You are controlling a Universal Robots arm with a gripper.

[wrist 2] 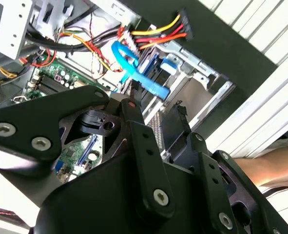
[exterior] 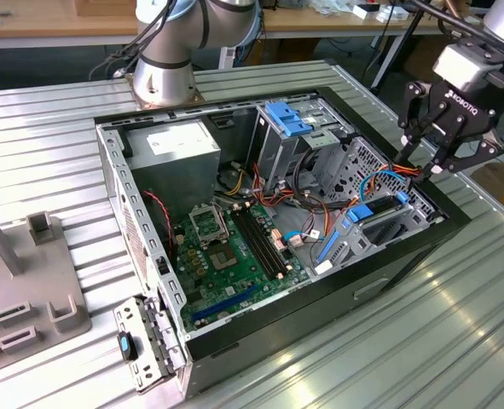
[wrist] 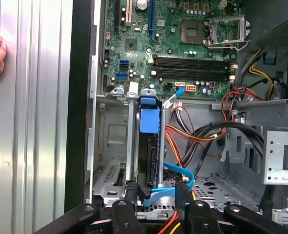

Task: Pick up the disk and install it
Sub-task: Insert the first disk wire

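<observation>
Exterior view: elevated, off the arm, angled down across the whole open computer case (exterior: 388, 273); middle distance. First wrist view: close, looking past the gripper (wrist: 156, 187) straight into the case. Second wrist view: closer still, oblique, from behind the gripper's linkage. Shared by all three: motherboard (exterior: 234, 264), drive cage (wrist: 114, 141).

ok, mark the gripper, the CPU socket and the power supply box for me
gripper (exterior: 420, 164): exterior view, midway between its fingertips.
CPU socket (exterior: 207, 225): exterior view, middle of the socket frame.
power supply box (exterior: 177, 141): exterior view, on its white label.
</observation>
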